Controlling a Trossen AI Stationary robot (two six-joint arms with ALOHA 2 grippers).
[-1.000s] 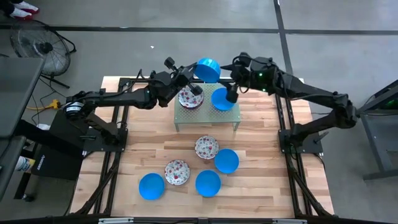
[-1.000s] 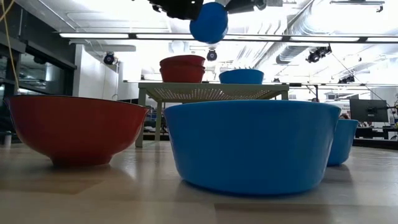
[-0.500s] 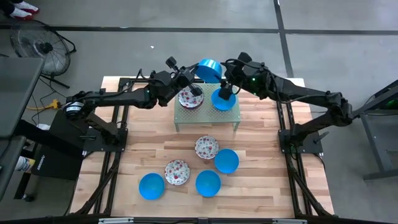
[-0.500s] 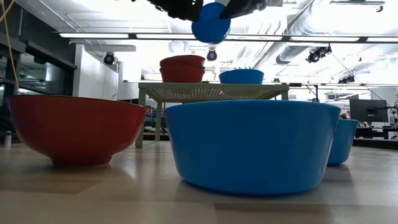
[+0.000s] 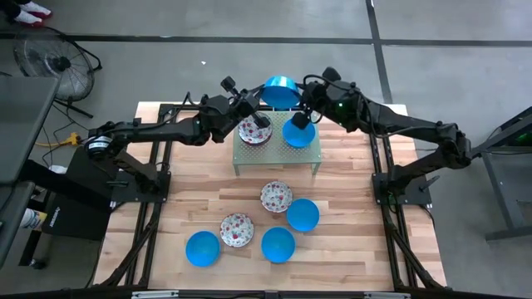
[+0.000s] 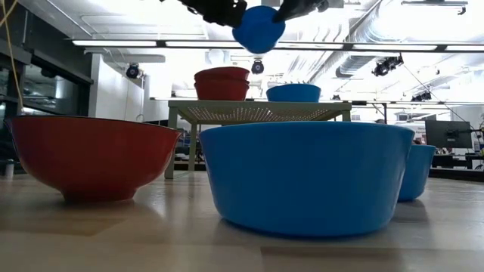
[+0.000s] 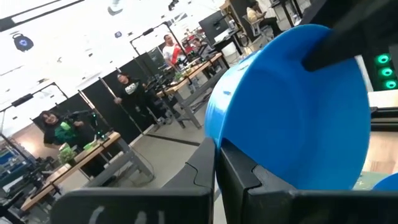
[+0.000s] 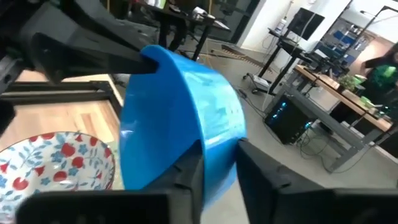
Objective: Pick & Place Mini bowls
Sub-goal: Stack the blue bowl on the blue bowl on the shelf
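A blue mini bowl [image 5: 280, 90] hangs on edge high over the table's far side, between my two grippers. My left gripper [image 7: 216, 148] is shut on one side of its rim. My right gripper [image 8: 219, 160] is closing on the opposite side. Below stands the green perforated stand [image 5: 277, 152], carrying stacked floral mini bowls [image 5: 253, 130] and a blue mini bowl [image 5: 298, 133]. Two floral bowls [image 5: 276, 197] [image 5: 237, 229] and three blue ones [image 5: 302, 214] [image 5: 278, 244] [image 5: 202, 248] rest on their bases on the wooden table. My left gripper pinches the bowl's rim [image 7: 219, 138] between its two fingers, coming from the table's left. The bowl is lifted clear and stands on edge, its hollow facing this gripper's camera. My right gripper has one finger [image 8: 188, 169] inside the bowl and one outside on the wall [image 8: 214, 146], at the rim opposite the left gripper's hold [image 8: 148, 60]. It comes from the table's right.
The stand sits at the far middle of the table, right under the held bowl. The five loose bowls cluster in the near middle. The table's [image 5: 349, 216] left and right strips are bare wood. People and desks show in the room beyond.
My right gripper has moved only a little, at about the same height, near the held bowl, where its fingers now stand astride the rim. The bowl has stayed in my left gripper's hold, almost unmoved.
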